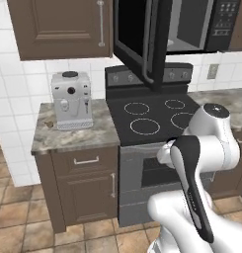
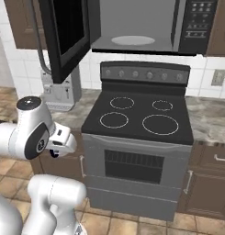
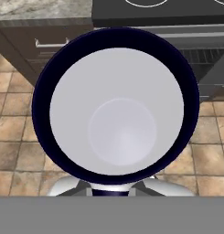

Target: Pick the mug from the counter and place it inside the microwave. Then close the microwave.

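In front of the black stove [image 1: 152,116], down around oven-door height, the gripper [image 2: 54,152] is clamped shut on the mug [image 3: 115,107]. The hand view looks right down into it: dark navy rim, pale silvery-white inside, round bottom, open end facing the camera. In the right base view just a dark sliver of it pokes out under the hand, left of the stove front. Tiled floor and the oven door sit behind it.

Directly above the stove, the microwave [image 2: 146,27] is wide open, door [image 2: 63,36] swung out to its left, grey interior and white turntable [image 2: 133,40] visible. Its button panel [image 2: 199,18] is on the right side; the key markings are too small to read.

Left of the stove, the granite counter [image 1: 73,136] carries a silver-grey coffee machine [image 1: 71,100]. No brand or lettering I can make out on it. Below that counter is a drawer with a silver handle [image 1: 86,160].
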